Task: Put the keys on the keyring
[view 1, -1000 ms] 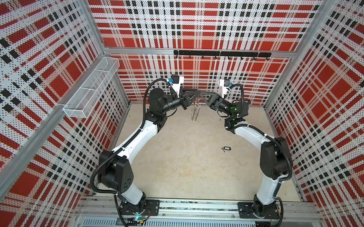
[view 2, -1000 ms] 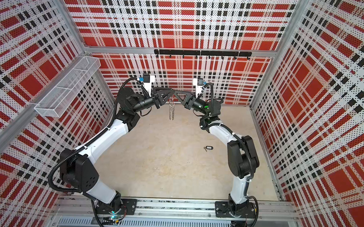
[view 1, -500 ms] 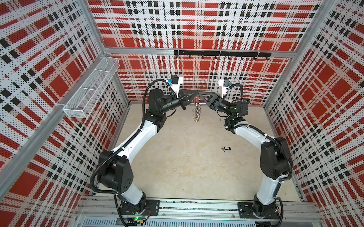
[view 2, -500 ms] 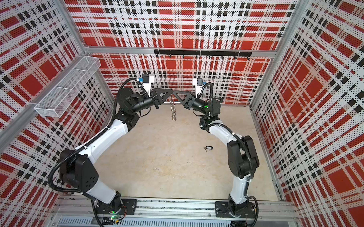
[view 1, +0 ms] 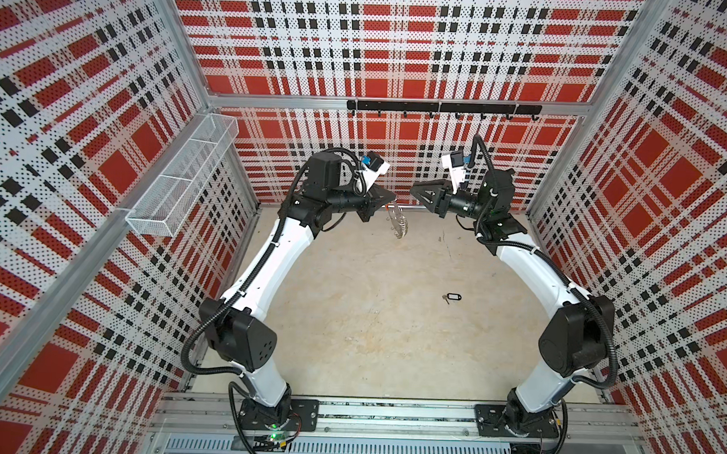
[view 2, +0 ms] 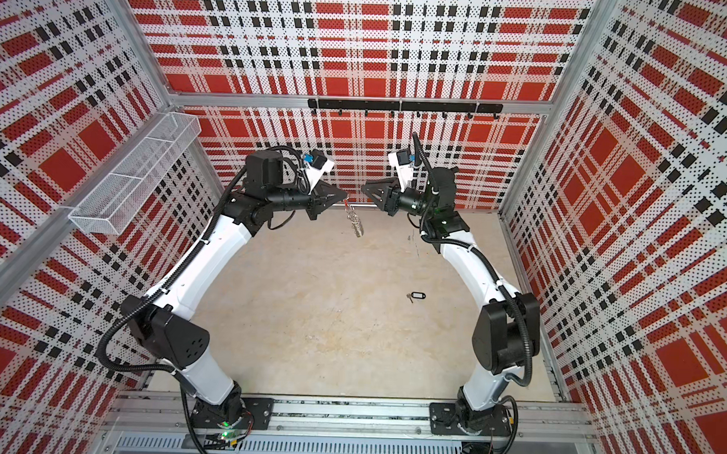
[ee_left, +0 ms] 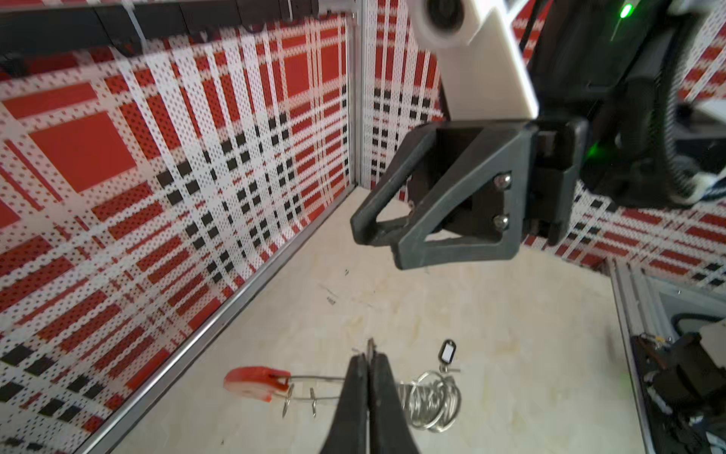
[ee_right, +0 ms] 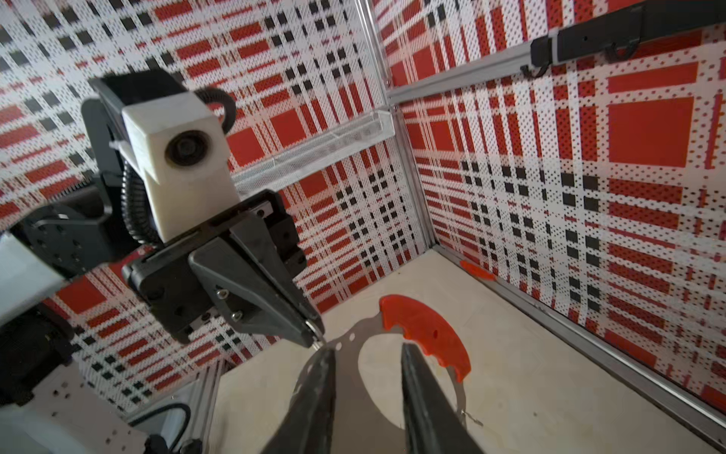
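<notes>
- You are working in a cell walled with red, black and white plaid perforated panels, over a pale beige worktop (view 1: pixel 350 319).
- The left gripper (ee_left: pixel 368 359) is clenched on the keyring (ee_left: pixel 255 383). It pinches the thin grey band between the red segment (ee_right: pixel 428 334) and the bunched split rings (ee_left: pixel 432 397). The keyring hangs in the air above the far part of the worktop.
- The right gripper (ee_right: pixel 367 353) stands with its jaws parted and grasps nothing. In both top views it sits near the keyring but apart from it.
- The keys (view 1: pixel 452 298) lie flat on the worktop, well apart from both grippers and on the right arm's side. The small silver key is joined to one end of the black tag.
- Step in hand, by judgement: the keyring is presented and steadied, and the keys are not yet picked up.
- Next move, by judgement: keep the right gripper up at the keyring and close its jaws there. Later, carry the keys to a split ring.
- Expect difficulty in singling out one ring, because the split rings are small and crowded together. Approach slowly and hold the left clamp firm so that the band does not swing.
</notes>
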Available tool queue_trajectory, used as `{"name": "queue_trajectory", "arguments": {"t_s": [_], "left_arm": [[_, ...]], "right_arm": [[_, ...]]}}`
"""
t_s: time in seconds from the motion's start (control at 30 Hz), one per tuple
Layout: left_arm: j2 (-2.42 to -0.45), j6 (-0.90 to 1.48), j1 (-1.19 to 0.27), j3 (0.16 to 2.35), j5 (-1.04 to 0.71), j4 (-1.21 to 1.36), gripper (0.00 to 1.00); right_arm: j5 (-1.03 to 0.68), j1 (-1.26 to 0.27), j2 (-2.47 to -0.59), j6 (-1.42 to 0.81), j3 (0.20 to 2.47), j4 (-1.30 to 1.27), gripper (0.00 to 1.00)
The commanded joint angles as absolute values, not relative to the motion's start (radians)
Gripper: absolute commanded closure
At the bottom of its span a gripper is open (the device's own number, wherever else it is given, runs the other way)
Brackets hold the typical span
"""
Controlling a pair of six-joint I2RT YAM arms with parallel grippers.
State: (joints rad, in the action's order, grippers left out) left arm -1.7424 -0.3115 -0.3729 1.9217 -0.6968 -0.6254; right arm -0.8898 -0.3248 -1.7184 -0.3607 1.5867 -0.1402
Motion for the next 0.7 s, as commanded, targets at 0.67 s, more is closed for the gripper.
{"name": "queue_trajectory", "arguments": {"t_s": [0.67], "left_arm": [[-1.807, -0.515, -0.402, 2.076, -0.738, -0.982, 1.00]], "right_arm": [[-0.942, -0.391, -1.710, -0.122, 1.525, 0.130, 0.81]]}}
